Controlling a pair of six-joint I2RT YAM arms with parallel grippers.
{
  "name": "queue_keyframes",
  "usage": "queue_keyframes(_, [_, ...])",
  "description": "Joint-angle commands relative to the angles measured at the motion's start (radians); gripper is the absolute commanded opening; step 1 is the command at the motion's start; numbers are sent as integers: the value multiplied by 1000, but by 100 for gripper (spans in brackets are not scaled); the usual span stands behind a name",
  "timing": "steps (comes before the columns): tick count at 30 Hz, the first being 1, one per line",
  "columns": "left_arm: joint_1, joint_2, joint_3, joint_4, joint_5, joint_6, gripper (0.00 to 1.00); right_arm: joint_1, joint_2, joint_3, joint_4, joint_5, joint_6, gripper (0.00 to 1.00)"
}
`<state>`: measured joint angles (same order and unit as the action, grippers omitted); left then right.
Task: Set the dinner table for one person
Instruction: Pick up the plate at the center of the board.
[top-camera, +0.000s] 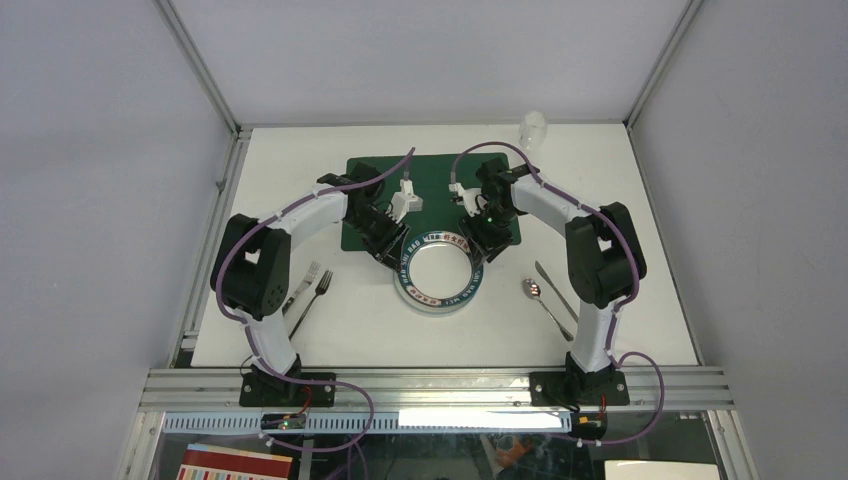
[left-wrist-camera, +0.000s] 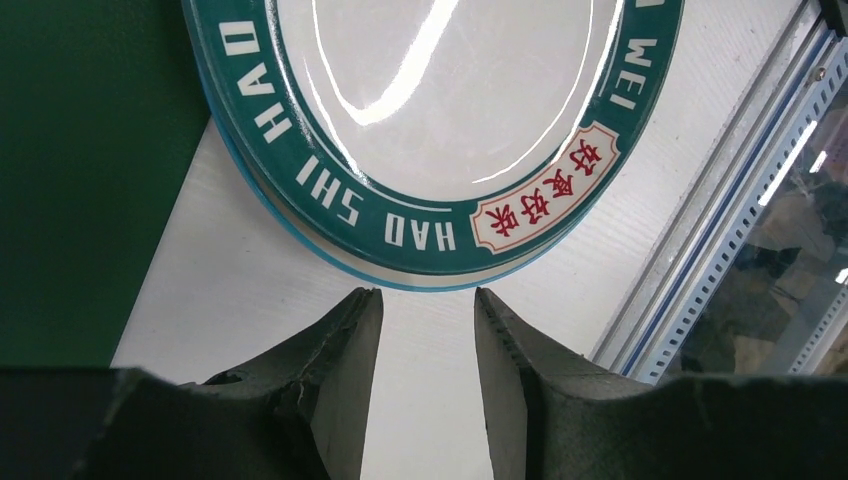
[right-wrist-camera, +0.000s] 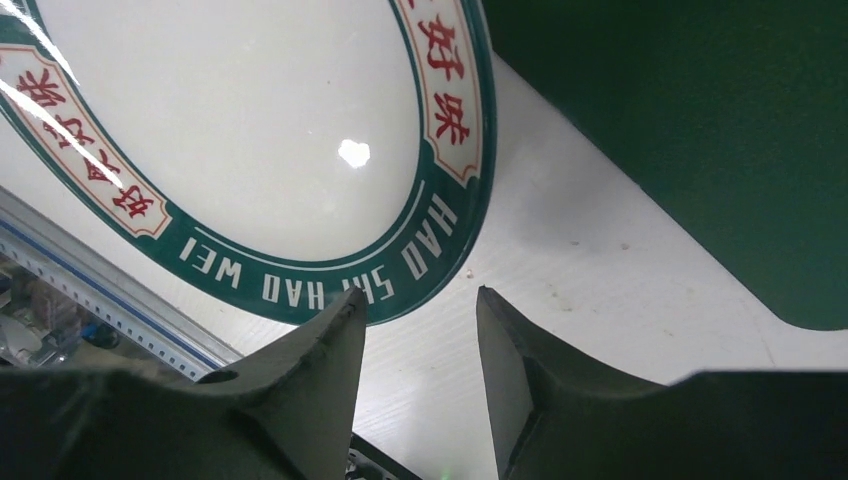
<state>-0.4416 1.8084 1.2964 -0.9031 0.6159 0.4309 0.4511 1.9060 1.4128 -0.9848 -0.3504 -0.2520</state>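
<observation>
Two forks (top-camera: 307, 288) lie side by side at the left of the white surface (top-camera: 350, 330). The left claw (left-wrist-camera: 425, 295) is partly open with nothing held, its dark fingers (left-wrist-camera: 335, 400) a moderate gap apart. Its tips stop just beside the near rim of the plate (left-wrist-camera: 330, 190), and I cannot tell if they touch it. The plate's green band reads "HAO SHI HAO WEI" in white, with red Chinese characters on pale panels. The plate sits on another plate, its far edge over the dark green placemat (top-camera: 432, 195). The right claw (right-wrist-camera: 420, 295) is likewise partly open and empty, one fingertip overlapping the plate's rim in its wrist view. The surface shows between both pairs of fingers, directly beneath them. A spoon (top-camera: 533, 289) and knife (top-camera: 555, 290) lie at the right.
</observation>
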Motion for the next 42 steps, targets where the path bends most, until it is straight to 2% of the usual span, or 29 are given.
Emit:
queue_keyframes(1, [0,34,14,13,74,19,41,-2,-27,0,35,-67,3,48])
queue_keyframes(19, [0,111,32,56,50,0,40,-3,17,18,60,-97,0,47])
queue_keyframes(28, [0,96,13,112,103,-56,39,-6,-22,-62,192,-102,73,47])
queue_keyframes(42, [0,29,51,74,49,-56,39,-8,-10,-20,162,-119,51,43])
